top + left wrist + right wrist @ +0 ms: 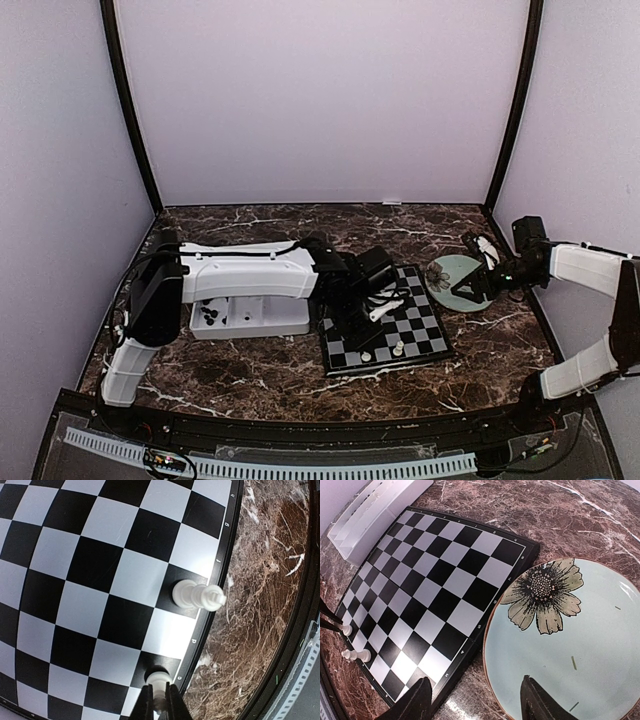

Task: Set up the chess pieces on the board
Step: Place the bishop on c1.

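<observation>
The board [412, 325] lies in the middle of the table; it also shows in the left wrist view [90, 580] and the right wrist view [435, 580]. Two white chess pieces stand on its near edge row. My left gripper [365, 343] [159, 689] is shut on one white piece [158, 677] [366, 356] that stands on a black square by the rim. The other, taller white piece [197, 596] [398, 349] stands two squares along the row. My right gripper [470, 291] [477, 700] is open and empty above the plate.
A pale green plate [448, 262] [585, 655] with a flower print lies right of the board, touching its rim. A white tray [262, 318] [370, 515] holding black pieces [210, 315] stands left of the board. Dark marble table [265, 580], walls around.
</observation>
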`<state>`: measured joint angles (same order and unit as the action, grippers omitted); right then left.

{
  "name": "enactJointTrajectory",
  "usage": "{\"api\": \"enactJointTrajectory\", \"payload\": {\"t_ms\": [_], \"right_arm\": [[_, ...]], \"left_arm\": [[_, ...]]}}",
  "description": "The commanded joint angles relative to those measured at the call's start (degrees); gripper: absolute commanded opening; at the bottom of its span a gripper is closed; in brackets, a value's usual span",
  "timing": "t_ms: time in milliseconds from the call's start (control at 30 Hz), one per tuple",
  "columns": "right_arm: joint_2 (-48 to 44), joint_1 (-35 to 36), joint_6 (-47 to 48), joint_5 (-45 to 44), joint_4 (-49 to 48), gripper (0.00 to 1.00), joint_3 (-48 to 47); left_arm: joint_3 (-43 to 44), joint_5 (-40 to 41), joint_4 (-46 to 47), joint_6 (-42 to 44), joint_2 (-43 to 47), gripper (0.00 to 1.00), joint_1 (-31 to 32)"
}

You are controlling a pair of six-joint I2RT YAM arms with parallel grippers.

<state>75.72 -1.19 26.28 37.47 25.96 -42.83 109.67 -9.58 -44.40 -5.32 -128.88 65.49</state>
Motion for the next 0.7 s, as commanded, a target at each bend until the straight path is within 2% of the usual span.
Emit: {"api": "enactJointTrajectory", "payload": {"t_ms": [0,667], "right_arm": [[-0.7,-0.13,0.52,0.14,0.05,0.62,-0.09],[-1.01,-0.12,0.68,0.28,0.19,0.62,-0.06]], "left_arm": [[2.18,1.03,-0.6,1.05,-0.13,0.06,0.07],[2.91,-0.4,-2.19,0.75,-1.39,0.13,0.07]]}}
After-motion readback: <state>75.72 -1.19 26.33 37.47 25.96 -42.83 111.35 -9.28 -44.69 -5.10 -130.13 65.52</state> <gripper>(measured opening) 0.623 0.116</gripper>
